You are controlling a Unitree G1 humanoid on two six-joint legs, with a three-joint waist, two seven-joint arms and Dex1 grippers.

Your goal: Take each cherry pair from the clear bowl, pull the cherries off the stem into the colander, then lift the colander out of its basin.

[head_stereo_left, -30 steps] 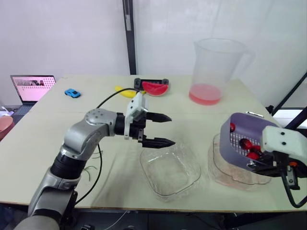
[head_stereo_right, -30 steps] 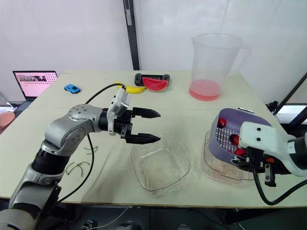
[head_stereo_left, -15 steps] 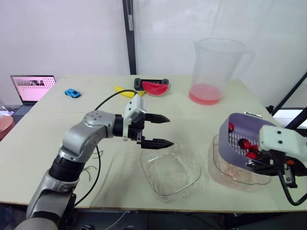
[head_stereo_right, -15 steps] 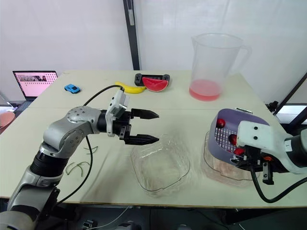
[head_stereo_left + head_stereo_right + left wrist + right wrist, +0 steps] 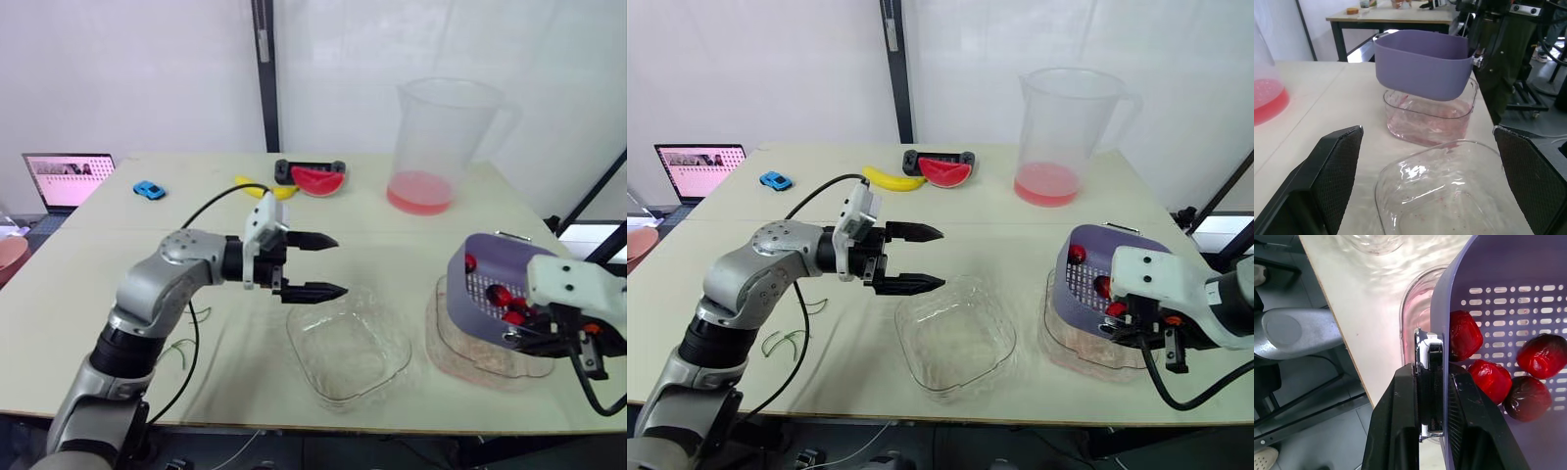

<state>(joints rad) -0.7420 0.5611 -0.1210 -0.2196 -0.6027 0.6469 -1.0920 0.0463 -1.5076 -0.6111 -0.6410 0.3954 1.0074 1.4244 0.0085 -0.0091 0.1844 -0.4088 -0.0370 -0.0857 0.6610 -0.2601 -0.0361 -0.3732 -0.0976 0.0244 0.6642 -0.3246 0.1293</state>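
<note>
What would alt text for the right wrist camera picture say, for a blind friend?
The right gripper is shut on the wall of the purple colander, one black finger on each side. Four red cherries lie inside against its slots, and the clear basin shows beneath it on the table.
</note>
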